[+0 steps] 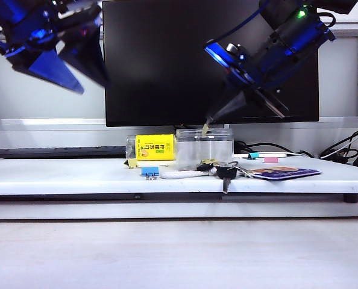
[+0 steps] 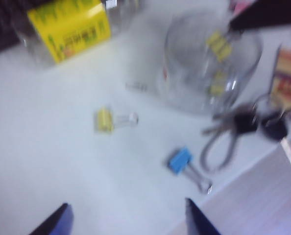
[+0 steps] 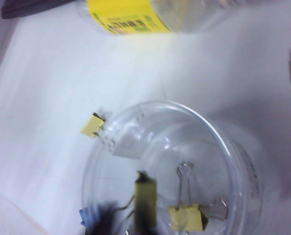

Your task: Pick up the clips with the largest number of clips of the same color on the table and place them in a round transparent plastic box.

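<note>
The round transparent plastic box [image 1: 204,147] stands mid-table, with pale-yellow clips [image 3: 187,218] lying inside it. My right gripper [image 1: 244,117] hangs just above the box with its jaws nearly closed. A blurred yellow clip [image 3: 145,203] sits right under one fingertip [image 1: 210,119], over the box's opening. Another yellow clip [image 2: 105,119] lies on the table outside the box, in front of the labelled container. My left gripper [image 2: 126,223] is open and empty, high over the table's left side [image 1: 90,85].
A clear container with a yellow label [image 1: 155,147] stands left of the box. A blue binder clip [image 2: 180,160], a bunch of keys [image 2: 243,122] and a printed card [image 1: 281,173] lie near the front edge. Teal [image 1: 253,155] and pink [image 1: 270,159] clips lie behind. A black monitor [image 1: 167,60] stands at the back.
</note>
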You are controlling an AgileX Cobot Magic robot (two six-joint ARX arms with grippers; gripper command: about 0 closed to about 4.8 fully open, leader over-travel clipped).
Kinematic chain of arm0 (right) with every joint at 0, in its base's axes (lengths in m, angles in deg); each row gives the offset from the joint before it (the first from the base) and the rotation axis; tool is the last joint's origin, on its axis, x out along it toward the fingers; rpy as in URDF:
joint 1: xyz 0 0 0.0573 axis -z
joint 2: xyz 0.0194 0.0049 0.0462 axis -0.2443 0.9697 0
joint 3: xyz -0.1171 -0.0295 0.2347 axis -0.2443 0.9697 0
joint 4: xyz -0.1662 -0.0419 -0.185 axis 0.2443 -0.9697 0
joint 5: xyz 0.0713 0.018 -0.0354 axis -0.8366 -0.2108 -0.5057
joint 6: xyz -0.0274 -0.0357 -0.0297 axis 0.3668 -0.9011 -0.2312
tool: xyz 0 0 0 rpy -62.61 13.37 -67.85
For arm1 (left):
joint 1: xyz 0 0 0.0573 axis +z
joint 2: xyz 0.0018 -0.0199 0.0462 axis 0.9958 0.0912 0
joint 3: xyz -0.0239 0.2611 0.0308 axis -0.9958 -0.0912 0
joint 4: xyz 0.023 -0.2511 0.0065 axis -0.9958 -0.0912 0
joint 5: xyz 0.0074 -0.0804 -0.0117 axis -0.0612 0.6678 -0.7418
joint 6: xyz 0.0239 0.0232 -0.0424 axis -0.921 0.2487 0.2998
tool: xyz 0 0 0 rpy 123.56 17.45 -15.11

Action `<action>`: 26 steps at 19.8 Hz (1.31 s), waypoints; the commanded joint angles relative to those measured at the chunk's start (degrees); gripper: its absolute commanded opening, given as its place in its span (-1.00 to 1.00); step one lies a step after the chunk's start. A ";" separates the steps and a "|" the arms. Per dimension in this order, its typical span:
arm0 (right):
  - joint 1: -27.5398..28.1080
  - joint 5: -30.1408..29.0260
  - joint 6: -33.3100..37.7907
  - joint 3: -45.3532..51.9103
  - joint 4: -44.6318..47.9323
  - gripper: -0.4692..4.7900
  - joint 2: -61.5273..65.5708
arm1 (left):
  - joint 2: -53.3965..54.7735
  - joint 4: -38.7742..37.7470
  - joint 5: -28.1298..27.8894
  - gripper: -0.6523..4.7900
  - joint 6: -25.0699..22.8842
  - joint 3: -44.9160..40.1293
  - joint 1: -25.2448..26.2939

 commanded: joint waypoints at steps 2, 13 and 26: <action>-0.02 -1.14 -1.22 -0.22 1.51 -0.45 -0.22 | 2.25 4.09 1.68 0.38 0.26 0.55 0.02; 0.26 -12.98 -9.38 -2.91 5.07 -0.38 -3.98 | 15.56 6.32 2.05 0.38 7.58 6.43 3.34; -0.09 -3.10 -25.97 -0.70 -15.41 -0.39 -23.58 | 27.26 5.25 10.10 0.62 -2.19 13.97 5.53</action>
